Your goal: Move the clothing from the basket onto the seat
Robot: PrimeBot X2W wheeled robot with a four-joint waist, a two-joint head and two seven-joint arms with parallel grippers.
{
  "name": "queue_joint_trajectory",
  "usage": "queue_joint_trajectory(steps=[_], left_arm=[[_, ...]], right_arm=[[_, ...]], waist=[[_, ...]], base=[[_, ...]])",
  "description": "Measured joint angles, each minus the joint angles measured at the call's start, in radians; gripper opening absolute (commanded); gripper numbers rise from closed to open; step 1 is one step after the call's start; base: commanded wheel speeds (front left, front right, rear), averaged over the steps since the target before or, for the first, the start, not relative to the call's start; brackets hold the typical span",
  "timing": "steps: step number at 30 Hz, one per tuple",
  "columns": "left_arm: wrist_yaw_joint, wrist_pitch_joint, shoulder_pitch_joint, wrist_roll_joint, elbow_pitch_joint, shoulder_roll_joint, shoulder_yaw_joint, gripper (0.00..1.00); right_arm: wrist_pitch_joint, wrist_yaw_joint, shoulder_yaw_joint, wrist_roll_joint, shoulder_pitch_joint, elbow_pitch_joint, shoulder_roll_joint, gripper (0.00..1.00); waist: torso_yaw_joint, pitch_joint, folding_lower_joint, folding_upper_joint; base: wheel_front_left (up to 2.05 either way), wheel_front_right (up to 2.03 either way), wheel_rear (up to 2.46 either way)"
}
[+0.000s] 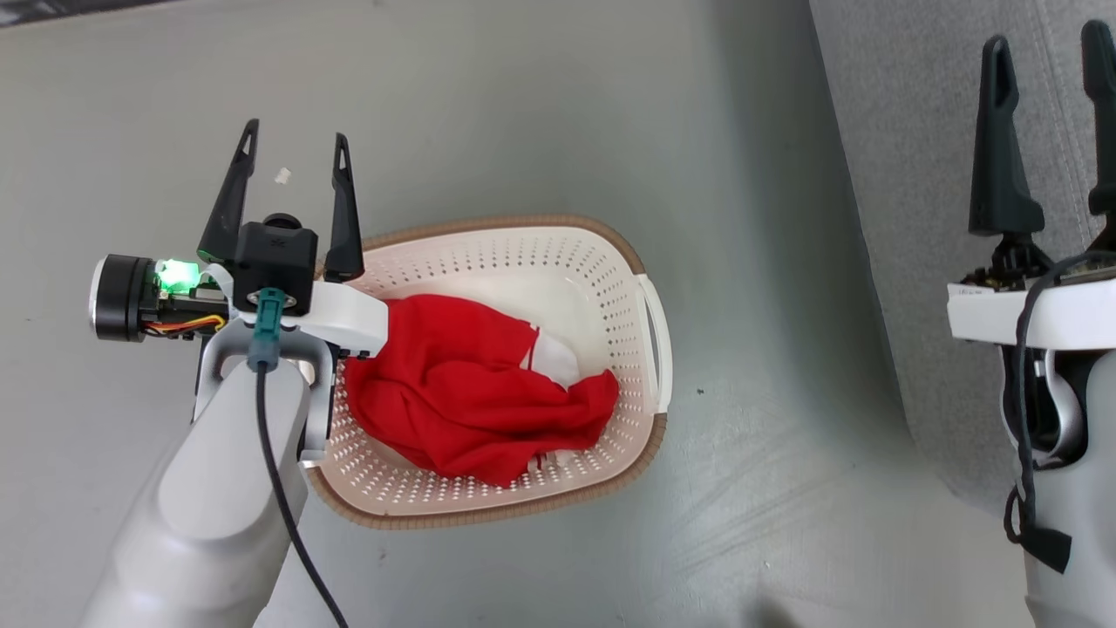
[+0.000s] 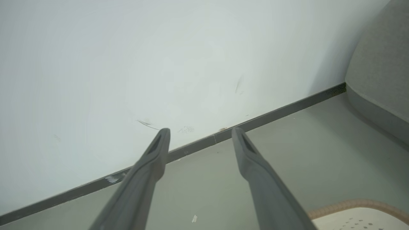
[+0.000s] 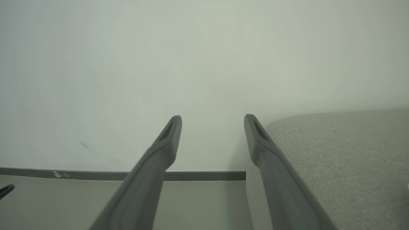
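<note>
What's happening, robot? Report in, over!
Left gripper open, empty, by the basket rim. Right gripper open, empty, over the seat. Clothing heaped in basket, not yet moved. Only bare floor between basket and seat.

Ahead of the left gripper, open floor runs to the wall; the basket rim stands low to its right.

I am holding my left gripper out ahead, its two dark fingers spreading wide and pointing away from me. My pale left forearm is rising from below, with a green light glowing at the wrist. My right gripper is standing wide open too, reaching farther forward. My right forearm is probably running straight beneath it, though the frame edge is cutting it.
</note>
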Motion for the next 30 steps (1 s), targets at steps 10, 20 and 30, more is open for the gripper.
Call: queue_joint_trajectory(steps=[10, 20, 30], left_arm=[[0.018, -0.002, 0.091, -0.027, -0.138, 0.035, 0.069, 1.00], [0.020, -0.002, 0.209, -0.074, -0.230, 0.042, 0.122, 1.00], [0.003, -0.002, 0.343, -0.119, -0.265, 0.043, 0.137, 1.00]], right_arm=[[0.000, 0.000, 0.006, -0.017, 0.072, 0.044, -0.017, 1.00], [0.000, 0.000, 0.038, -0.025, 0.168, 0.107, -0.014, 1.00], [0.000, 0.000, 0.049, -0.026, 0.251, 0.131, -0.011, 1.00]], waist=[[0.036, -0.098, 0.0000, 0.0000], [0.060, -0.207, 0.0000, 0.0000], [0.074, -0.320, 0.0000, 0.0000]], base=[[0.00, 0.00, 0.00], [0.00, 0.00, 0.00], [0.00, 0.00, 0.00]])
